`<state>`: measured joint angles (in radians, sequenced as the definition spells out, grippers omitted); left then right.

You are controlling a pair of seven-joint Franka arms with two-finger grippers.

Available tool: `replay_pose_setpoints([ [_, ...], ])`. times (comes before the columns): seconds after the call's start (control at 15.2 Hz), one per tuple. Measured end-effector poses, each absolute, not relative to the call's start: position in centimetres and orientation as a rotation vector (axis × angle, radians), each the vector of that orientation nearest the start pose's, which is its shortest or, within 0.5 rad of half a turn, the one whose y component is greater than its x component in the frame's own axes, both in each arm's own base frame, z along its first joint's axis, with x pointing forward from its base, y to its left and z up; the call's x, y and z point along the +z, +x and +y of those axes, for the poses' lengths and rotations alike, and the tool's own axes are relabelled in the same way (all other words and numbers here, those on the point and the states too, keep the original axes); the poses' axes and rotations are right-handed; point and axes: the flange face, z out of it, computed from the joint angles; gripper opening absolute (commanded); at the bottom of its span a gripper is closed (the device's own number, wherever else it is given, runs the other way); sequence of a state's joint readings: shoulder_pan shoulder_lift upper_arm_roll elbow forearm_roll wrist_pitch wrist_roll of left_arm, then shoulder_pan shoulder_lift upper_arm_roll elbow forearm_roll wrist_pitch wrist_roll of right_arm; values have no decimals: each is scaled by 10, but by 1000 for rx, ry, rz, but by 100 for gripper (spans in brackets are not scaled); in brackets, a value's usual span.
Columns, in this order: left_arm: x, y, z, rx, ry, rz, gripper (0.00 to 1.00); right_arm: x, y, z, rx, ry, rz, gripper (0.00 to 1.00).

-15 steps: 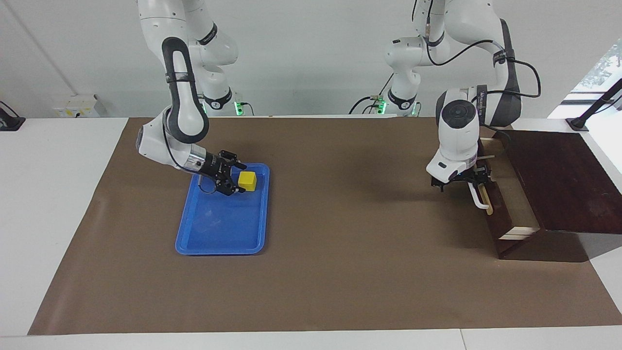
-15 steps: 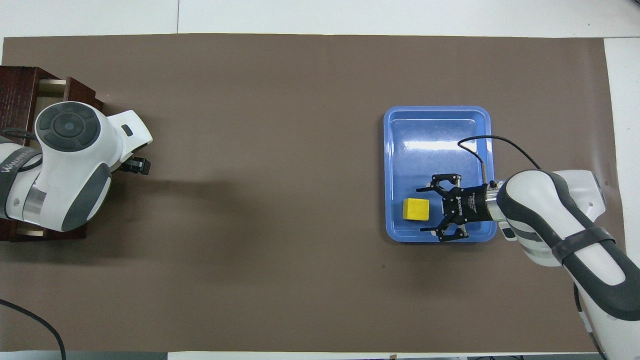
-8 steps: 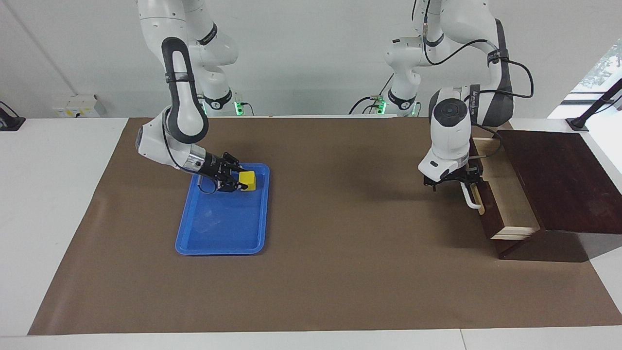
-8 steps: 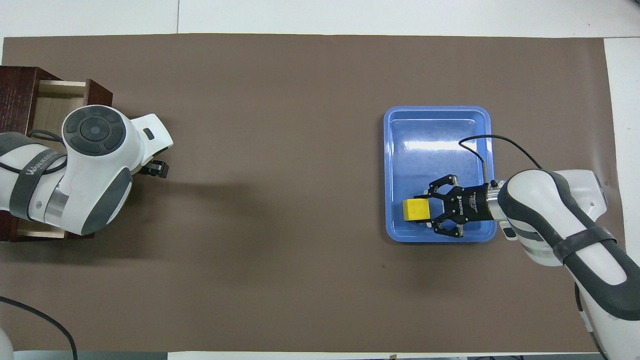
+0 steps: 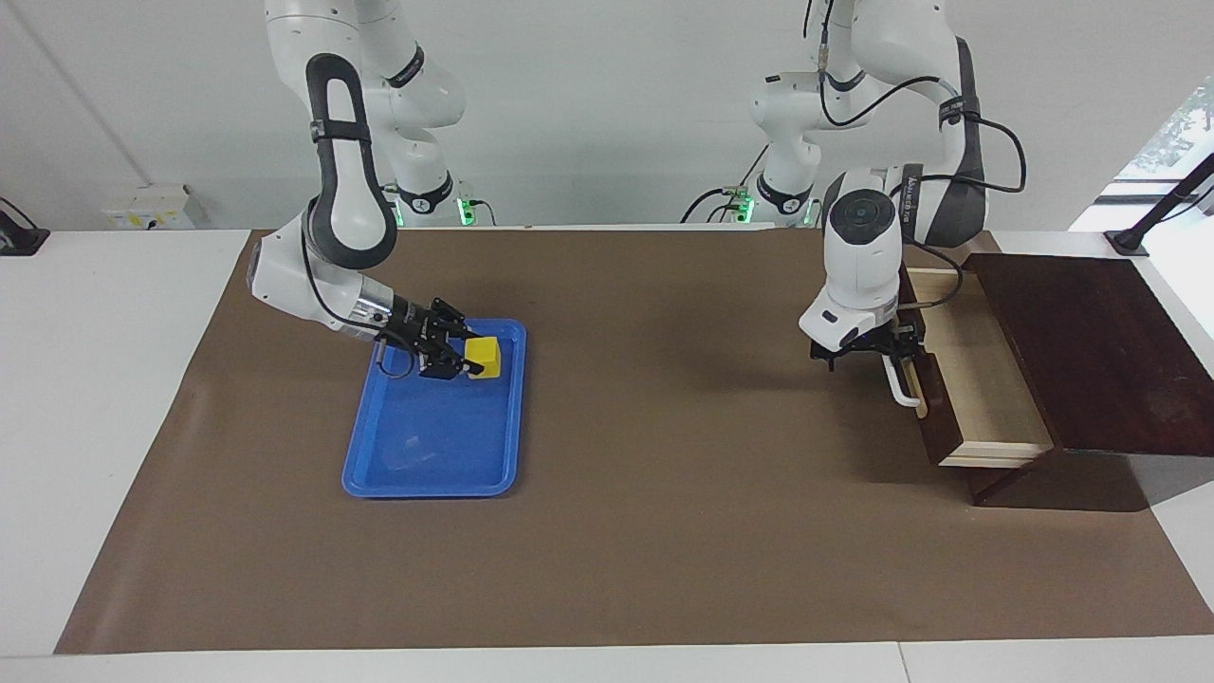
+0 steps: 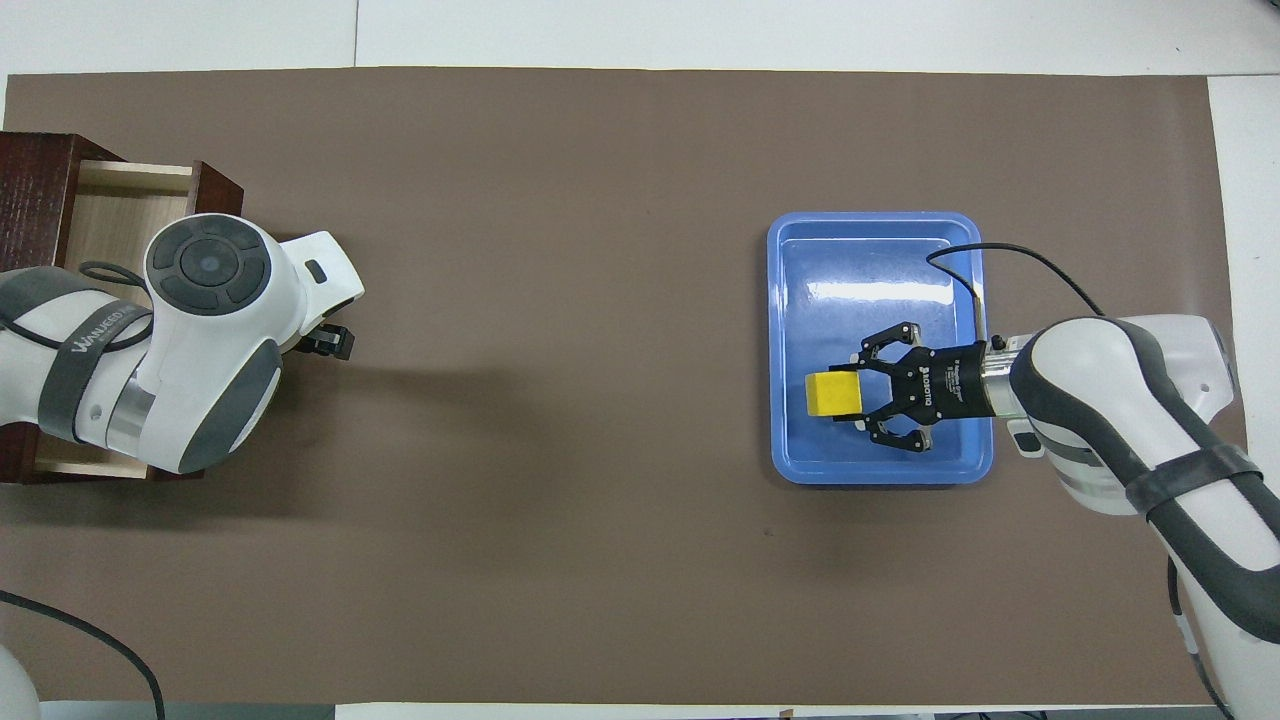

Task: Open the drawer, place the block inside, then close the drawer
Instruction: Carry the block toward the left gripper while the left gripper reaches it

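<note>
Resting over the blue tray (image 5: 432,446), the block (image 5: 483,357) is clamped by the right gripper (image 5: 462,354); the drawer (image 5: 982,379), pulled open, has its handle (image 5: 896,381) at the left gripper (image 5: 887,351), whose grasp, if any, cannot be told.

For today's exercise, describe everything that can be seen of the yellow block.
The yellow block is a small, bright, plain cube with flat faces and crisp edges; its material cannot be told. It sits upright over the blue tray, toward the tray's side nearer the drawer. The right hand is shut on it, pinching two opposite sides. Whether it still rests on the tray floor or is just lifted cannot be told.
</note>
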<state>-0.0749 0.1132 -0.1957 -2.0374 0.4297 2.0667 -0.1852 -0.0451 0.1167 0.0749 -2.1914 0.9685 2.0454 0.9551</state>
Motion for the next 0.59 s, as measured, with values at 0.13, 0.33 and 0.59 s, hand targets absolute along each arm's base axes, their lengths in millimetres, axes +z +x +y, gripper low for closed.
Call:
replay_pose_setpoints([
  [0.13, 387, 551, -128, -3, -2754, 426, 100, 377, 549, 71, 773, -1804, 1677, 0],
  [0.33, 387, 551, -128, -2, -2754, 425, 100, 432, 565, 92, 789, -1817, 1652, 0],
  [0.59, 395, 551, -132, 38, -2756, 405, 100, 471, 571, 136, 817, -1806, 1674, 0],
])
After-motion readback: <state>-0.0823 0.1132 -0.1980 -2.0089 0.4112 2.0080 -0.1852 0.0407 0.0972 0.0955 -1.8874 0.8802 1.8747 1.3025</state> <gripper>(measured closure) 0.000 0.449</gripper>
